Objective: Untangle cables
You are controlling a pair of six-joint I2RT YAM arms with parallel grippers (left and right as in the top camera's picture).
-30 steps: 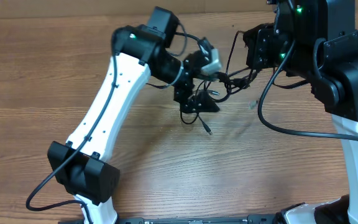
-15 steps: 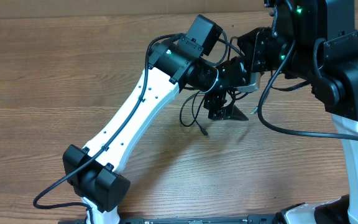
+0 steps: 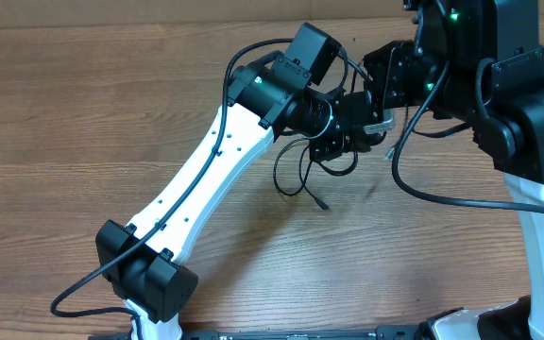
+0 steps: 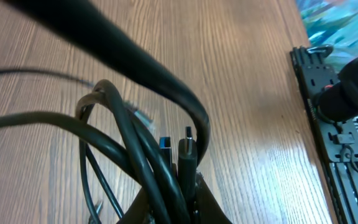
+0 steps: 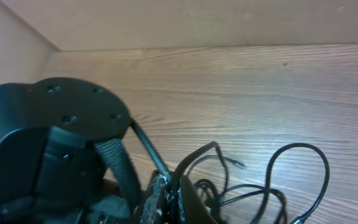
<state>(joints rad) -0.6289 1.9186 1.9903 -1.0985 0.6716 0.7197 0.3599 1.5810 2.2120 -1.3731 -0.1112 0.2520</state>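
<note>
Wood-grain table (image 3: 83, 113) is filling the overhead view, with both arms meeting at the far right-centre.

Left gripper (image 4: 173, 208) is clenching on a bunch of the cables (image 4: 126, 146). In the left wrist view several black strands are running down between its fingers, pinched tight. Two plug ends are sticking up just above the grip, one blue-faced (image 4: 165, 144) and one black with a metal tip (image 4: 187, 144). A small clear connector (image 4: 140, 116) is hanging in the air behind the bunch.

Right gripper (image 5: 169, 199) is also clenching, jaws together. Thin cable strands (image 5: 197, 155) are coming out right at its tips, so it is looking pinched on the same tangle. The black housing of the left arm (image 5: 48, 137) is crowding the left of that view.

Overhead, the two grippers are sitting just beside each other, nearly touching. The tangle (image 3: 296, 170) is hanging below and left of them, with slack loops drooping towards the table. One loose end with a small plug (image 3: 321, 202) is dangling above the wood, nearer the camera. In the right wrist view a wide loop (image 5: 297, 168) is arching over the table to the right.
</note>
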